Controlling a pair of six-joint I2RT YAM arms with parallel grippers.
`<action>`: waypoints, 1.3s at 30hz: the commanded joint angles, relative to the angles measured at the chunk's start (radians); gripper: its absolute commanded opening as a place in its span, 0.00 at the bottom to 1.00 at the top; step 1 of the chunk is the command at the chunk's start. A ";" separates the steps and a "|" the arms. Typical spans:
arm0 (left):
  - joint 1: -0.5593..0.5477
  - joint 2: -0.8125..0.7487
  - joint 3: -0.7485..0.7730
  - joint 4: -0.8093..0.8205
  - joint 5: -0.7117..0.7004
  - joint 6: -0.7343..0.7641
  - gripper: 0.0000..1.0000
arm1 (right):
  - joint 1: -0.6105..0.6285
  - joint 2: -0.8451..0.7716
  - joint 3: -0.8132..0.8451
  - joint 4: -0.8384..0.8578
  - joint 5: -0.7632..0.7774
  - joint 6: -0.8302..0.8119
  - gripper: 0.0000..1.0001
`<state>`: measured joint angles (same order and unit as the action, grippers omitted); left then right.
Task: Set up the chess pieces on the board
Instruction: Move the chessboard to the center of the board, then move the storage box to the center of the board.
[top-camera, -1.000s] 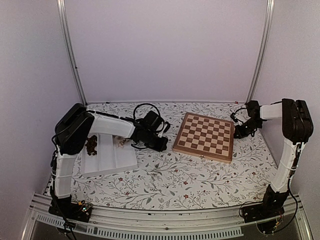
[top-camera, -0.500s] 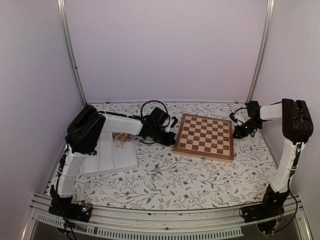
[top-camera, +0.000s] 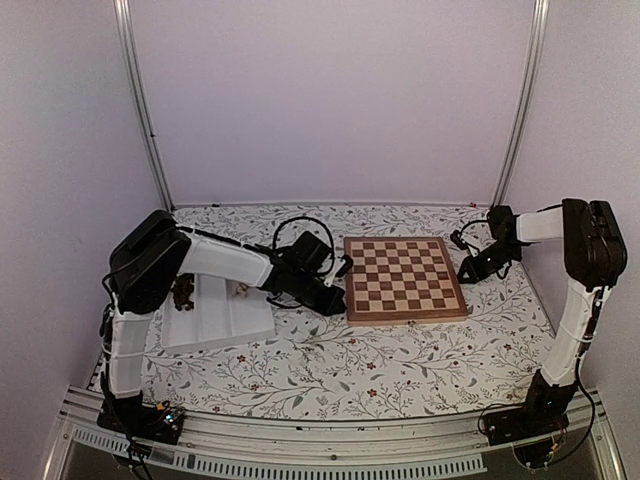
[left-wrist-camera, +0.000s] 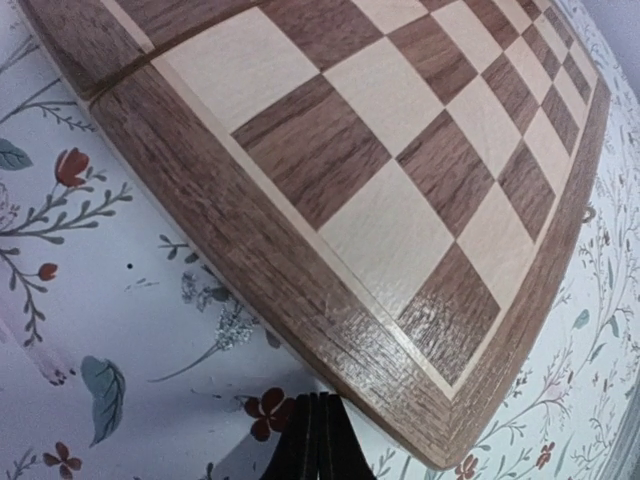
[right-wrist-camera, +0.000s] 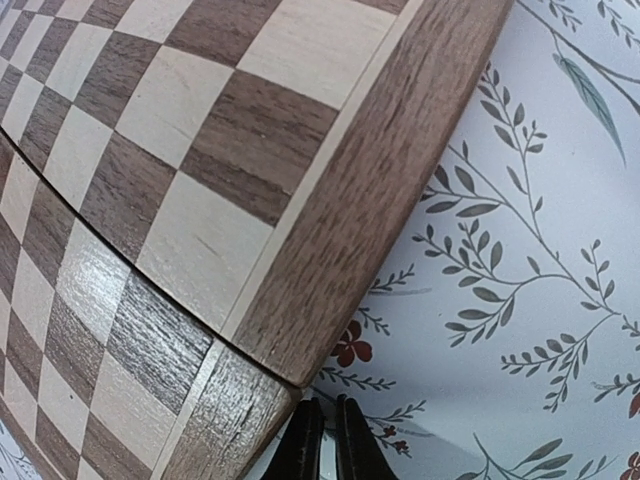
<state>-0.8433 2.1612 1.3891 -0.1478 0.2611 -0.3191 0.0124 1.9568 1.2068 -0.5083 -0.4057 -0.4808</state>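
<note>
Pale lilac walls (top-camera: 330, 100) around; desk (top-camera: 400, 365) covered by floral cloth. Board (top-camera: 405, 279) lies flat on desk, right of centre, between both hands. White tray (top-camera: 215, 325) at left, apart from board. Left hand (top-camera: 338, 302) low at board's near-left corner, just beside rim; fingers (left-wrist-camera: 318, 445) pressed together, holding nothing. Right hand (top-camera: 466, 273) at board's right edge; fingers (right-wrist-camera: 303, 440) almost together, thin gap, nothing between. Contact with rim: cannot tell. Dark brown chess pieces (top-camera: 183, 293) in tray's left compartment; pale chess pieces (top-camera: 240, 290) further right in tray, partly behind left arm.
</note>
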 joint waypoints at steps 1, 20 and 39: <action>-0.042 -0.021 -0.030 -0.042 -0.008 -0.021 0.00 | 0.022 -0.018 -0.019 -0.068 -0.066 -0.010 0.10; 0.086 -0.583 -0.387 -0.375 -0.367 -0.095 0.12 | -0.047 -0.081 -0.015 -0.101 -0.111 -0.008 0.17; -0.008 -0.472 -0.434 -0.289 -0.154 -0.035 0.00 | -0.049 -0.085 -0.024 -0.099 -0.105 -0.012 0.43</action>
<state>-0.7982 1.6489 0.9310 -0.4606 0.0418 -0.3874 -0.0341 1.9007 1.1915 -0.6056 -0.5041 -0.4904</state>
